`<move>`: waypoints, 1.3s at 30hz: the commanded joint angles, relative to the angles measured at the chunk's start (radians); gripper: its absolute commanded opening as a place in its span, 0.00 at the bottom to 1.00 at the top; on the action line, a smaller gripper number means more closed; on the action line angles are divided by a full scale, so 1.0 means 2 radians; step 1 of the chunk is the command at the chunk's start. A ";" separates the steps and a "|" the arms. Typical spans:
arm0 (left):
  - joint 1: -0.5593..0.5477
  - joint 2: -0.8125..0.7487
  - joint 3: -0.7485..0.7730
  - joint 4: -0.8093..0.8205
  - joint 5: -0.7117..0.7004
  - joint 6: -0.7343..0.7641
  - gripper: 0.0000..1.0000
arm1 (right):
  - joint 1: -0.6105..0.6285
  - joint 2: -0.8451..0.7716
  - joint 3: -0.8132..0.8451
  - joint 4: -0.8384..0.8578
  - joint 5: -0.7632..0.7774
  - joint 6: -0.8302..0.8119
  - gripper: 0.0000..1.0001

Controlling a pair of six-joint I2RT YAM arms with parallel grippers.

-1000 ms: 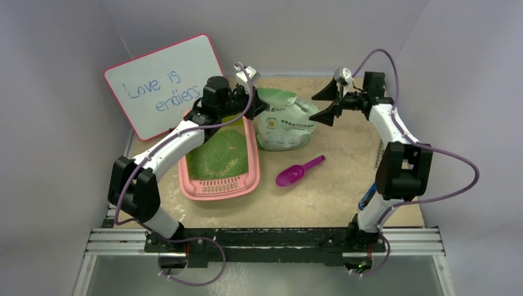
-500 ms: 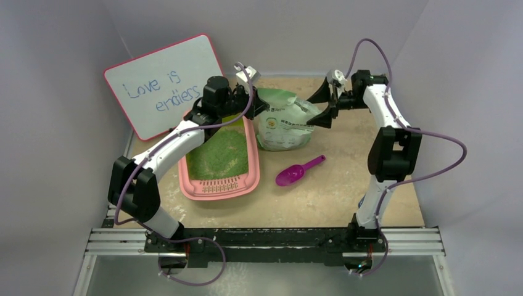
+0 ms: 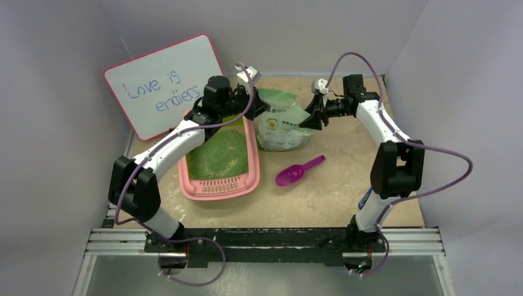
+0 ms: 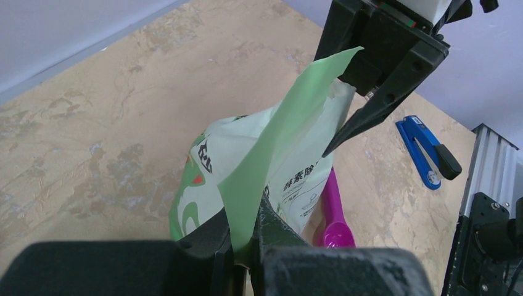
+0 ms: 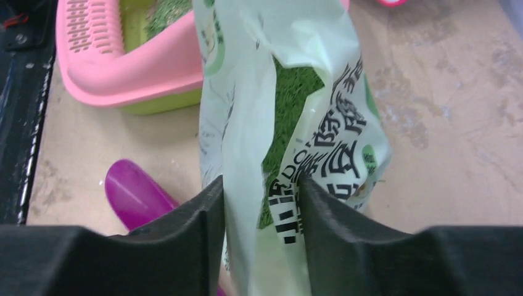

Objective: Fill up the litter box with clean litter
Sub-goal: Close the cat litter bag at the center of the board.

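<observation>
Green-printed bag (image 3: 282,128) stands just right of litter box (image 3: 219,188), mouth up; left gripper (image 4: 247,229) pinches box-side flap, right gripper (image 5: 259,188) jaws apart, straddling far flap, not clamped.

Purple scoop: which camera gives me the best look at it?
The top external view: the purple scoop lies whole, nothing covering it. The left wrist shows part of it behind the bag; the right wrist only one rounded end.
</observation>
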 commanded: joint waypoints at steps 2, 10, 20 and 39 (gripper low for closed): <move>0.004 -0.029 0.035 0.063 -0.005 0.009 0.00 | -0.004 -0.040 -0.026 0.157 -0.026 0.141 0.32; 0.014 -0.051 -0.002 0.092 0.005 0.001 0.14 | -0.011 -0.005 0.074 -0.029 -0.074 0.057 0.00; 0.014 -0.066 -0.059 0.100 0.016 0.009 0.51 | -0.011 -0.005 0.080 0.017 -0.051 0.169 0.00; 0.011 0.008 -0.056 0.215 0.035 -0.087 0.00 | -0.010 -0.008 0.096 0.022 -0.001 0.234 0.23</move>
